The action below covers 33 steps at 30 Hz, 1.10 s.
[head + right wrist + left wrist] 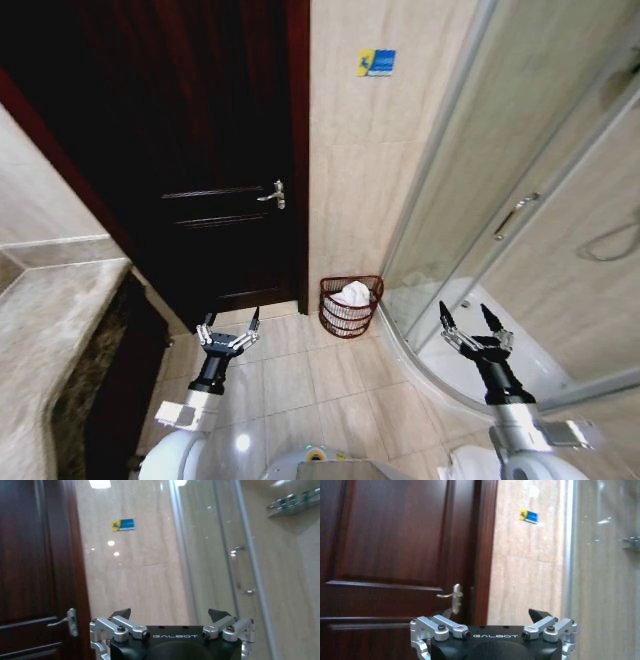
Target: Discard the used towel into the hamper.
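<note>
Nearest, at the foot of the head view, white robot body; just beyond, left end effector (228,327) raised over the floor tiles (300,385) before the door, fingers spread wide, nothing between them; right end effector (472,322) at matching height over the shower threshold (440,365), likewise wide open and empty. Between the two and farther off, hamper (350,307) on the floor against the tiled wall, tucked between the door frame and the curved shower base; white towel (354,293) bunched inside, top standing about level with the rim. Judged from this: one towel already in, another seemingly still on the floor near the right arm, task at or near its start; worth checking that no fold hangs over the wire rim, and keeping both arms high and apart so as not to knock a light basket on smooth tile. Seen from the left wrist: own end effector (492,615) open, facing the dark wooden door (395,555) and its silver lever handle (452,596). Seen from the right wrist: own end effector (172,614) open, facing the beige wall with a small blue and yellow sticker (123,525) and the glass shower door (220,555) with its bar handle. Room: narrow bathroom; glossy beige tile floor and walls; stone counter (50,330) along the robot's left; glass shower enclosure on its right.
</note>
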### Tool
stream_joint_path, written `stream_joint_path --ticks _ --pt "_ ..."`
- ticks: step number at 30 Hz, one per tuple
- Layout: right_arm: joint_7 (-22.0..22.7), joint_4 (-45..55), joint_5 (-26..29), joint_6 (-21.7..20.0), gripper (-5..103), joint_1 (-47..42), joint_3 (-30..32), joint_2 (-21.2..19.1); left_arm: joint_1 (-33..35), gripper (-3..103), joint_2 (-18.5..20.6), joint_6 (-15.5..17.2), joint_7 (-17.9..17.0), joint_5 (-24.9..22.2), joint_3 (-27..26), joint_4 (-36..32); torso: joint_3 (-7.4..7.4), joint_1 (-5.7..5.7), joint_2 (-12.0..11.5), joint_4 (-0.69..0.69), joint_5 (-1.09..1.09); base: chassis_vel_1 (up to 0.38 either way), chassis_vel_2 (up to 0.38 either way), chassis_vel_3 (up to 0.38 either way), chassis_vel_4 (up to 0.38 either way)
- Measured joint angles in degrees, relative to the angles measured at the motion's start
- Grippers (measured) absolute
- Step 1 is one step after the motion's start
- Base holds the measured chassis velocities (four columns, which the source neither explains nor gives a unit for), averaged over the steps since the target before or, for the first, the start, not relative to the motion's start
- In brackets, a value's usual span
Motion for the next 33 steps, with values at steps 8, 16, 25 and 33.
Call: stream_joint_path --ticks 8,16,25,33 --pt "0.00 0.00 0.00 0.00 100 0.00 0.00 0.00 0.00 100 0.00 0.00 0.00 0.00 0.00 0.00 0.00 0.00 0.00 0.00 0.00 -0.102 -0.112 -0.115 -0.116" --pt "0.00 0.00 0.00 0.00 100 0.00 0.01 0.00 0.00 100 0.00 0.00 0.00 0.00 0.00 0.00 0.00 0.00 0.00 0.00 0.00 -0.132 -0.131 -0.121 -0.130" --pt "0.00 0.00 0.00 0.00 100 0.00 0.00 0.00 0.00 100 0.00 0.00 0.00 0.00 0.00 0.00 0.00 0.00 0.00 0.00 0.00 -0.123 -0.118 -0.129 -0.136" --pt "0.00 0.00 0.00 0.00 100 0.00 0.00 0.00 0.00 100 0.00 0.00 -0.01 0.00 0.00 0.00 0.00 0.00 0.00 0.01 0.00 -0.118 -0.121 -0.127 -0.129"
